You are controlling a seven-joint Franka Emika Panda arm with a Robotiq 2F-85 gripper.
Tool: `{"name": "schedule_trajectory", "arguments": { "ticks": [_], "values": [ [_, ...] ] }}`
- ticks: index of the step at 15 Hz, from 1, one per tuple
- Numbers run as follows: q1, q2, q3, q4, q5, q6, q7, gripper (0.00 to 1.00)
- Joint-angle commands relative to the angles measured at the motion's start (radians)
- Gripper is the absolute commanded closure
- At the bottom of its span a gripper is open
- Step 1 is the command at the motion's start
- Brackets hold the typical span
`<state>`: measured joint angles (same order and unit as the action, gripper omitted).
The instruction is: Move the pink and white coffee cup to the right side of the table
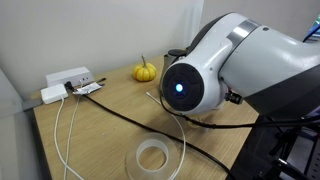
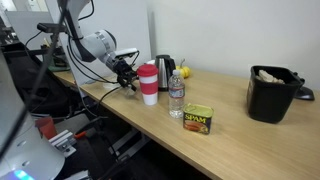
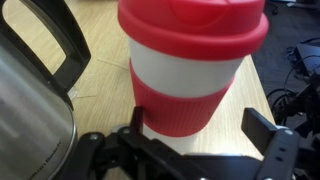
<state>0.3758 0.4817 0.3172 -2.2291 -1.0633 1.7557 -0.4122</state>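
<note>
The gripper [image 3: 195,135] has its jaws spread wide, and in the wrist view the two dark fingers [image 3: 275,150] stand on either side of the lower part of the pink and white coffee cup [image 3: 190,70]. One finger is just beside the red-pink sleeve, and whether it touches I cannot tell; the other finger is clearly apart from it. The cup stands upright on the table [image 3: 100,50], with the lid on, the white band under the lid and the sleeve below. Just beside the cup is the steel kettle [image 3: 30,100] with a black handle.

In an exterior view the gripper [image 2: 128,78] comes to the cup [image 2: 148,83] from the side, low over the table edge, at the end of the table [image 2: 240,145] where the arm [image 2: 95,45] is. The kettle [image 2: 163,70] is behind the cup. A clear water bottle [image 2: 176,95] stands near the cup on the far side from the gripper, then a Spam can [image 2: 197,120] near the front edge, and well apart from these a black bin [image 2: 272,95].

In an exterior view a big joint of the arm [image 1: 200,85] fills the middle and hides the cup. Around it the table [image 1: 100,125] holds a small pumpkin [image 1: 146,72], a clear tape roll [image 1: 153,157], a white power box [image 1: 68,78] and cables [image 1: 65,130]
</note>
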Motion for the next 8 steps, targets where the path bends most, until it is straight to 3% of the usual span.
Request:
{"name": "schedule_trajectory", "arguments": {
  "ticks": [1, 8],
  "values": [
    [-0.02, 0.021, 0.006, 0.014, -0.035, 0.014, 0.008, 0.0],
    [-0.019, 0.017, 0.002, -0.018, -0.207, 0.033, 0.0, 0.0]
  ]
}}
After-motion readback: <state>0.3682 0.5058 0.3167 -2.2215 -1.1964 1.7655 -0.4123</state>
